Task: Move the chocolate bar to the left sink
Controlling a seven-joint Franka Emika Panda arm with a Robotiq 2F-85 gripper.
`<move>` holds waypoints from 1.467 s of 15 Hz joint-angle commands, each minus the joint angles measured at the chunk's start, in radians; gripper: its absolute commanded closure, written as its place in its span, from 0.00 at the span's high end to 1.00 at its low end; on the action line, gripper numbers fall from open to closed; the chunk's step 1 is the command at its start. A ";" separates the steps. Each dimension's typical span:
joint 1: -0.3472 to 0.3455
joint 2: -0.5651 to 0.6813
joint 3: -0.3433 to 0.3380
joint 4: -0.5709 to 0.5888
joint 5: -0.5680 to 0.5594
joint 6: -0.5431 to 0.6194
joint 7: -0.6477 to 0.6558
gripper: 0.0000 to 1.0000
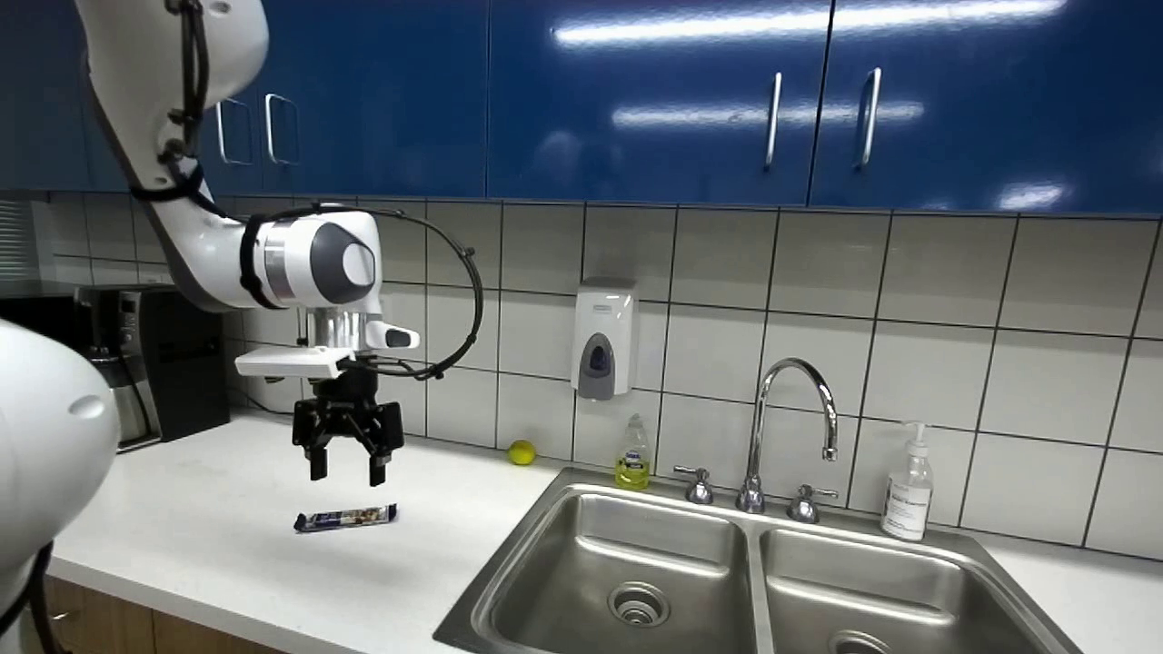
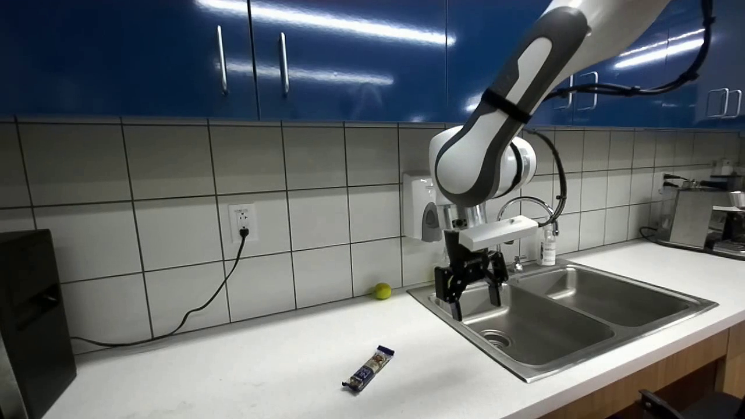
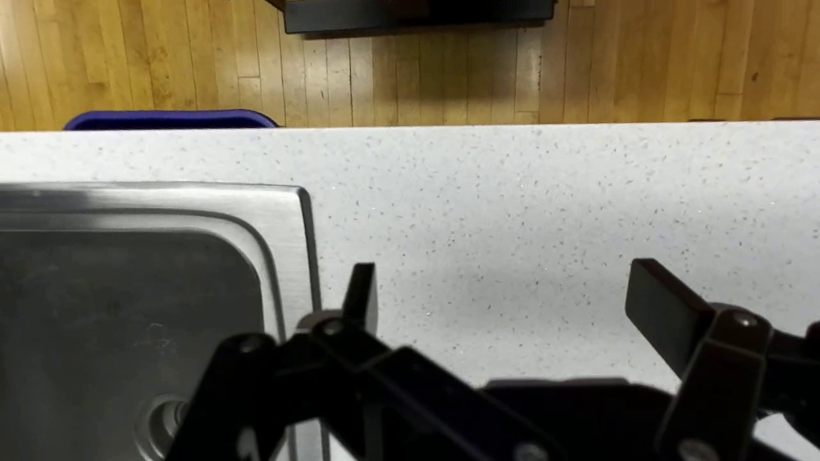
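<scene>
White counter (image 2: 250, 372) runs beneath our wide-spread gripper (image 2: 475, 305); we see the chocolate bar (image 2: 368, 370) below it, away from the left sink (image 2: 547, 337), long axis slanting.

The chocolate bar (image 2: 368, 369) lies on the counter (image 2: 244, 366)

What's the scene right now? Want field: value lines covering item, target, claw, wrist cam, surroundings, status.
item: chocolate bar, lying flat on the countertop
target: left sink, with a round drain
grasp: claw open, holding nothing, raised above the countertop
wrist view: countertop and part of the left sink; chocolate bar not in view
near wall: round yellow-green item on the countertop
behind sinks: bottle of yellow liquid, faucet, pump bottle
status: chocolate bar not yet in the left sink
</scene>
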 commanded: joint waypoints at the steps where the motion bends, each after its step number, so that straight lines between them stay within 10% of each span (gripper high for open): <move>1: 0.027 0.163 0.005 0.095 -0.095 0.047 0.019 1.00; 22: 0.226 0.659 -0.074 0.535 -0.133 0.099 -0.015 1.00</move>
